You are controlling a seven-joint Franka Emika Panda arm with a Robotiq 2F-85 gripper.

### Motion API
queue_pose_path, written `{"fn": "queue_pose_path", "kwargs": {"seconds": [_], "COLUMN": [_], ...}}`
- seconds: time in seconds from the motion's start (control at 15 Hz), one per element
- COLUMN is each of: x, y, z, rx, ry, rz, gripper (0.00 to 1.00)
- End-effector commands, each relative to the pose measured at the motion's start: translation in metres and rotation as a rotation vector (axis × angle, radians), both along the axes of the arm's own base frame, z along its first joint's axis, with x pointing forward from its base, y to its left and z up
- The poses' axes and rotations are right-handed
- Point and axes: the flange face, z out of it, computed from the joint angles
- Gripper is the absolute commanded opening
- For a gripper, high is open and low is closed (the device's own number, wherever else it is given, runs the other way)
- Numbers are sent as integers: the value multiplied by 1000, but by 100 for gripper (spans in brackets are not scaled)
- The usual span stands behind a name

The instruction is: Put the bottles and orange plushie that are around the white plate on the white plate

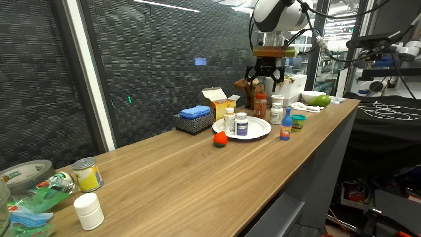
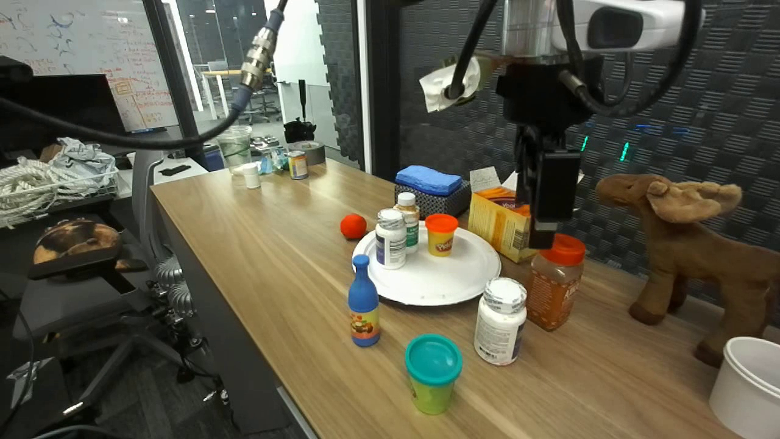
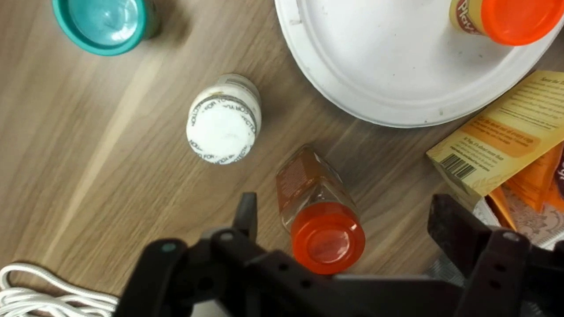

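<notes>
The white plate carries two white bottles, one with a pale label and one with a blue label. The orange plushie lies on the table beside the plate; it is out of the wrist view. A white-capped bottle stands upright off the plate. A blue bottle stands off the plate's edge. A clear bottle with an orange-red cap stands off the plate too. My gripper is open and empty above this clear bottle, whose cap shows between the fingers.
A teal-lidded tub stands near the white-capped bottle. An orange-lidded tub is on the plate. A yellow box, a patterned box with a blue cloth, a brown moose plushie and a white cup stand around.
</notes>
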Motion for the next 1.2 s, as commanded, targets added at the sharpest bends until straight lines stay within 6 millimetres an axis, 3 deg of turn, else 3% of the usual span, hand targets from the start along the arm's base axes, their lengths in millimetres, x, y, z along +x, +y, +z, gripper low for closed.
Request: {"fn": "queue_pose_path", "kwargs": {"seconds": [0.0,0.27,0.4,0.8,0.87,1.13], "x": [20,29,31,28,26,15], "y": [-12,-25,-30,-33,-31,-17], "z": [-2,-10,-14,-17,-15,1], "rx": [-4,1,4,22,22,2], "ry": [1,10,18,37,40,51], "rz": [-41,-64,-73,-83,-81,-80], "gripper": [100,100,74,28,24,24]}}
